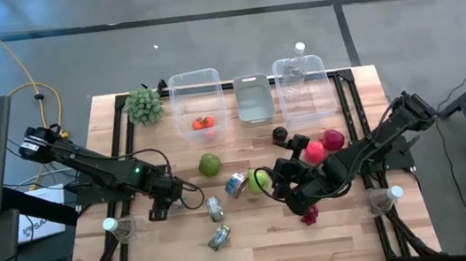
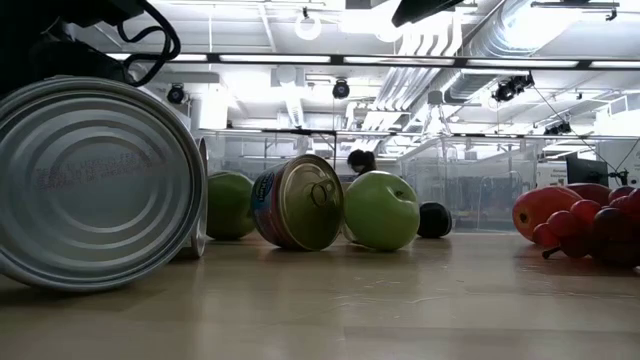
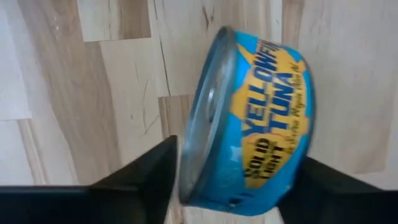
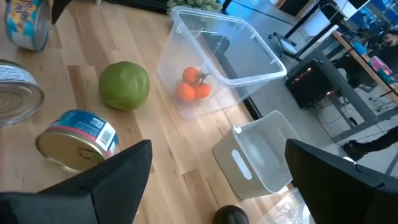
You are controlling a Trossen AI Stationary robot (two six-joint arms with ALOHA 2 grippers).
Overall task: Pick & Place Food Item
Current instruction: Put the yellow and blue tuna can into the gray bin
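A blue and yellow tuna can [image 3: 261, 118] stands on its curved wall on the wooden table [image 1: 257, 252], between the two fingers of my left gripper [image 3: 239, 186]. That gripper [image 1: 158, 213] points steeply down at the table's left and hides the can from above. The can also shows far off in the right wrist view [image 4: 25, 22]. My right gripper [image 4: 217, 180] hovers open near the table's middle [image 1: 274, 186], beside a green apple [image 1: 258, 179], and holds nothing. My left gripper has the tuna can pinched between its two fingers. One finger [image 3: 149, 174] meets the silver lid's rim [image 3: 186, 168]; the other [image 3: 329, 186] meets the can's bottom end [image 3: 303, 143]. The fingers come from above, pointing down. Whether the can is off the table, I cannot tell.
Two more cans [image 1: 214, 208] [image 1: 219, 237] and a pink-labelled can [image 1: 236, 184] lie near the middle. A green fruit [image 1: 209, 164], red fruits [image 1: 324, 144], dark grapes [image 1: 309, 215] and an avocado [image 1: 280, 133] are around. Clear tubs [image 1: 195, 99] [image 1: 302, 82] and a grey bin [image 1: 253, 99] line the far edge.
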